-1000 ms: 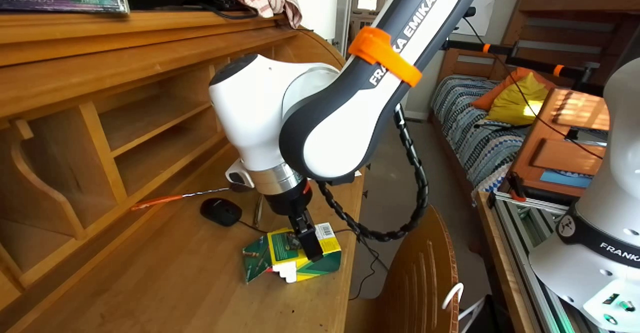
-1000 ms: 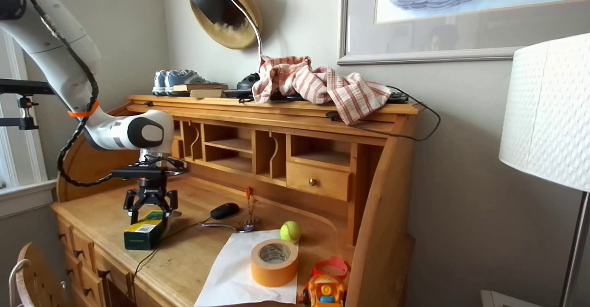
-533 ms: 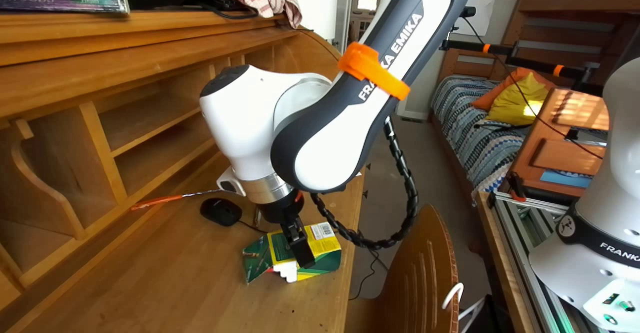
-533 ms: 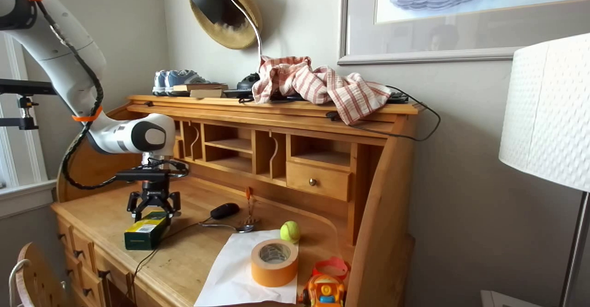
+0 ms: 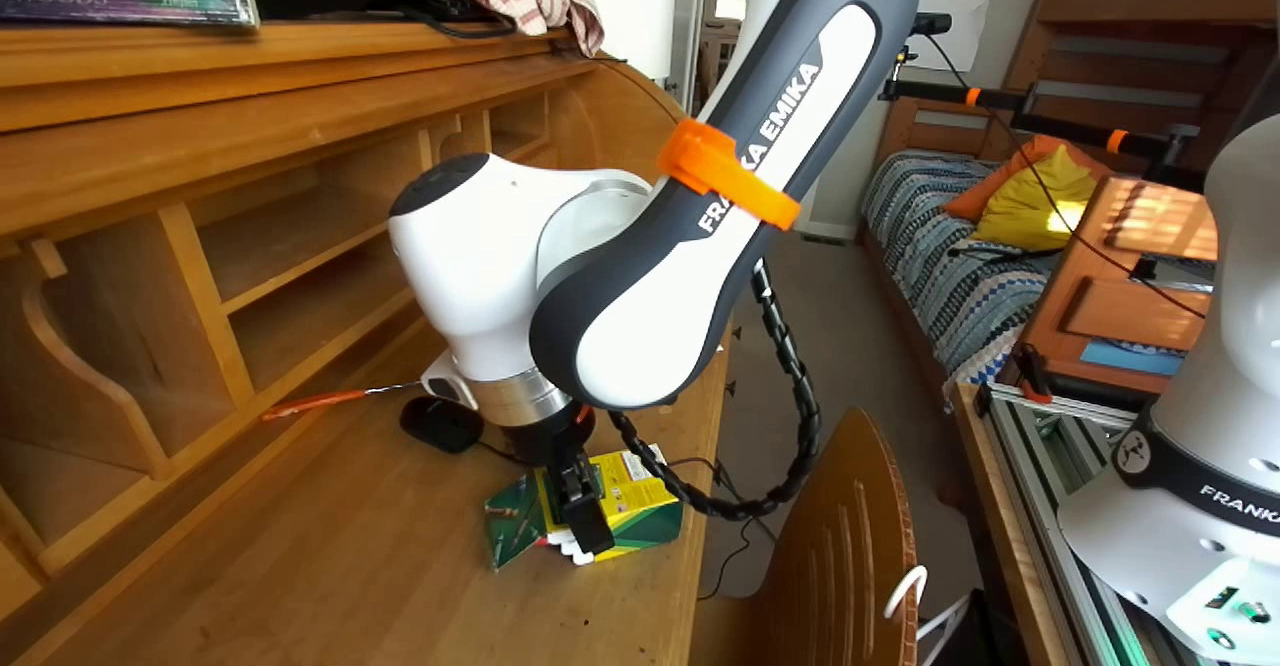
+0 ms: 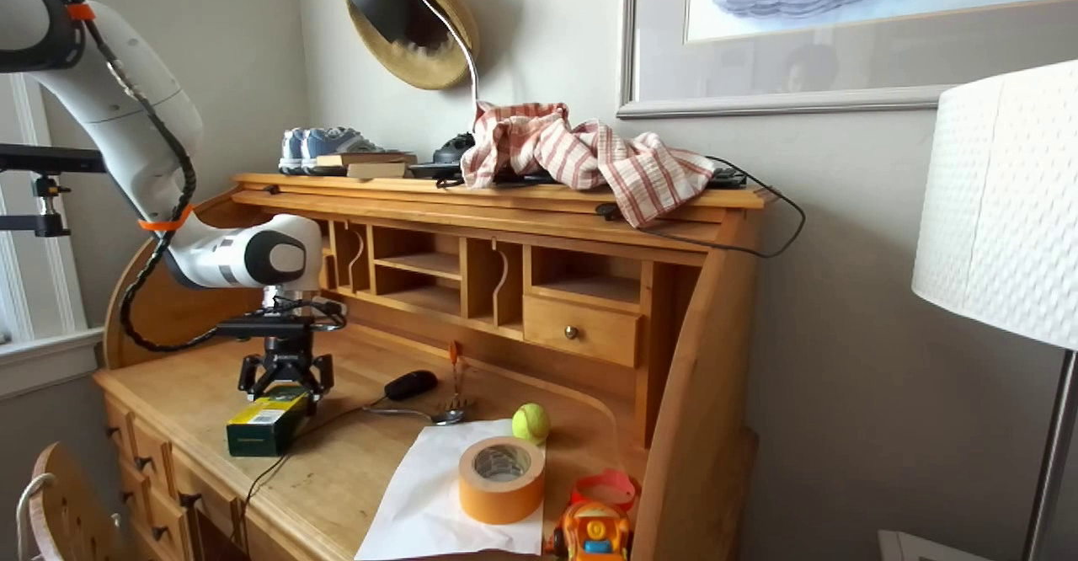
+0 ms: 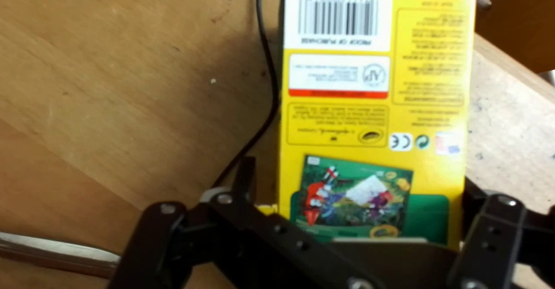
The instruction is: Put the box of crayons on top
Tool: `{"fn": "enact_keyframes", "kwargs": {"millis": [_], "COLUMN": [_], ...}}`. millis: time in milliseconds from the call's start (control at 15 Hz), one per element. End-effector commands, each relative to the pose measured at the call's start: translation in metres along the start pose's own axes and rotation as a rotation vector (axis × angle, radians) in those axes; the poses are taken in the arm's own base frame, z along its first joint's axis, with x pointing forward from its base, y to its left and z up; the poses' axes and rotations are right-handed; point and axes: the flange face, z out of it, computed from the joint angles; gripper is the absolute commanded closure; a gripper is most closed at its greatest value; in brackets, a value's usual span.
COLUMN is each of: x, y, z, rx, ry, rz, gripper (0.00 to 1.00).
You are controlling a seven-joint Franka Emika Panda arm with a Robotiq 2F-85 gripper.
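My wrist view looks down from close up, past my gripper (image 7: 360, 182), onto the crayon box (image 7: 340, 128). In an exterior view, a nearby camera looks lengthwise along the roll-top desk (image 5: 300, 566) toward the bed (image 5: 930, 231); in an exterior view, a camera farther back faces the pigeonholes (image 6: 418, 264) and wall (image 6: 842, 207) obliquely. All three share the crayon box and part of the roll-top desk.

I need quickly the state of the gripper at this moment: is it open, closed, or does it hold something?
Gripper: open, jaws on either side of the box of crayons, not closed on it.
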Motion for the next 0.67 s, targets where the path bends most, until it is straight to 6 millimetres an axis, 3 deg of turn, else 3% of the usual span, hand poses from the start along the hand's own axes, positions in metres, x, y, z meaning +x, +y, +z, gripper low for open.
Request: {"fn": "enact_keyframes", "kwargs": {"millis": [0, 133, 267, 600], "x": [0.003, 0.004, 0.004, -0.002], "y": [-0.001, -0.002, -0.003, -0.010], "z": [0.008, 0.008, 0.007, -0.003], "rx": [-0.003, -0.009, -0.011, -0.013], "ry": [0.026, 0.033, 0.030, 0.023], "rz": [0.031, 0.036, 0.045, 0.041], "gripper": [0.25, 0.30, 0.44, 0.45]}}
